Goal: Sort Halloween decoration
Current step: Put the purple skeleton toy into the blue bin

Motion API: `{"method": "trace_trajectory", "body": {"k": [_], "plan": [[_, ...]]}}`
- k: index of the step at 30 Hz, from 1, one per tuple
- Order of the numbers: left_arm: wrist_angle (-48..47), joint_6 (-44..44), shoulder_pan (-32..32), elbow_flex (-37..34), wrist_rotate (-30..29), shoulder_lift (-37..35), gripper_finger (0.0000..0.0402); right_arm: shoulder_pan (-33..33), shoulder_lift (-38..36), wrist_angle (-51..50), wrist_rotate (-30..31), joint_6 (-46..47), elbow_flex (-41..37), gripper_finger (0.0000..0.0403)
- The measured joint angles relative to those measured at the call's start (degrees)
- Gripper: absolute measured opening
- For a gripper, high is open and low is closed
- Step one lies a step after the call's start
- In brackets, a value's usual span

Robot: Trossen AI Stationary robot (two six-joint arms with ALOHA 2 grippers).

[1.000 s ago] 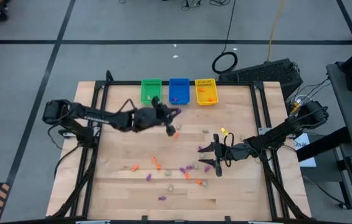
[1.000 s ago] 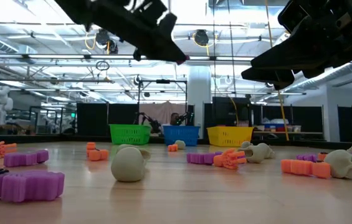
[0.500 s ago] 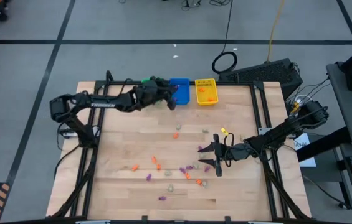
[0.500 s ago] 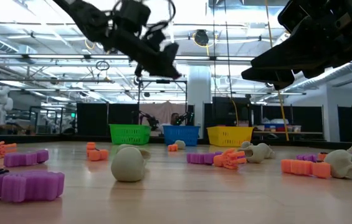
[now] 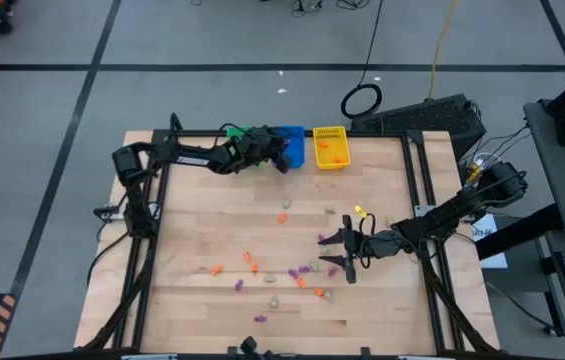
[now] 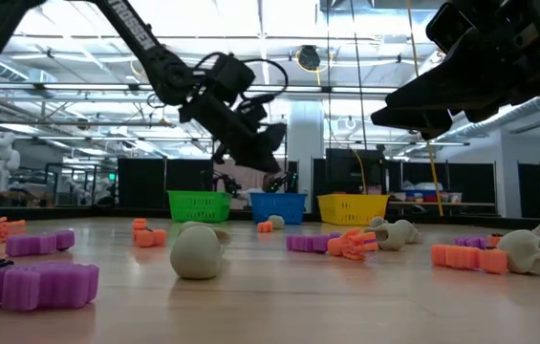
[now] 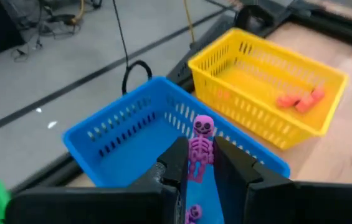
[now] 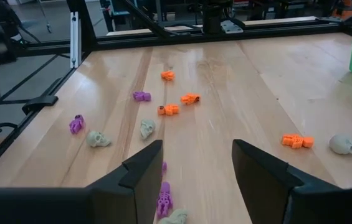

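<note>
My left gripper [image 7: 202, 163] hangs over the blue bin [image 7: 126, 134] at the table's far edge, shut on a purple skeleton trinket [image 7: 201, 142]; the high view shows it there too [image 5: 280, 160]. My right gripper [image 5: 334, 252] waits open above the table's right middle, nothing between its fingers [image 8: 195, 162]. Orange, purple and beige Halloween trinkets [image 5: 292, 275] lie scattered on the wood in front of it. Orange pieces [image 7: 297, 101] lie in the yellow bin [image 5: 330, 147], and a purple piece [image 7: 192, 213] in the blue bin. My left gripper pinches the skeleton's body [image 7: 199, 163] between its two fingers, with the skull sticking out past the fingertips. The fingers slant downward toward the table's far edge. The skeleton is lifted clear, above the inside of the blue bin.
The green bin [image 5: 234, 132] stands left of the blue one, partly hidden under my left arm. A black frame [image 5: 402, 137] runs round the table. A beige skull [image 6: 197, 252] and purple pieces [image 6: 31, 285] lie near the low camera.
My left gripper has swung from above the table's middle toward the far edge and down, ending over the blue bin, rolling a little as it went. The purple skeleton has travelled with it, still held. My right arm has kept still.
</note>
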Motion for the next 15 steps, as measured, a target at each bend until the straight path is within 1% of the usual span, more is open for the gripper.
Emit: {"method": "trace_trajectory", "body": {"k": [4,10,13,15], "plan": [[0.13,0.0,0.07,1.47,3.14,1.83,0.0059,0.0,0.0,0.0,0.0,0.0,0.0,0.018],[-0.97,-0.02,0.13,1.74,3.6,2.21,0.0059,0.0,0.0,-0.04,-0.02,0.0,0.0,0.018],[-1.51,0.0,0.15,1.75,3.39,2.21,0.0073,0.0,0.0,-0.04,-0.04,0.0,0.0,0.018],[-1.58,0.0,0.15,1.75,3.32,2.21,0.0094,0.0,0.0,-0.04,-0.04,0.0,0.0,0.018]]}}
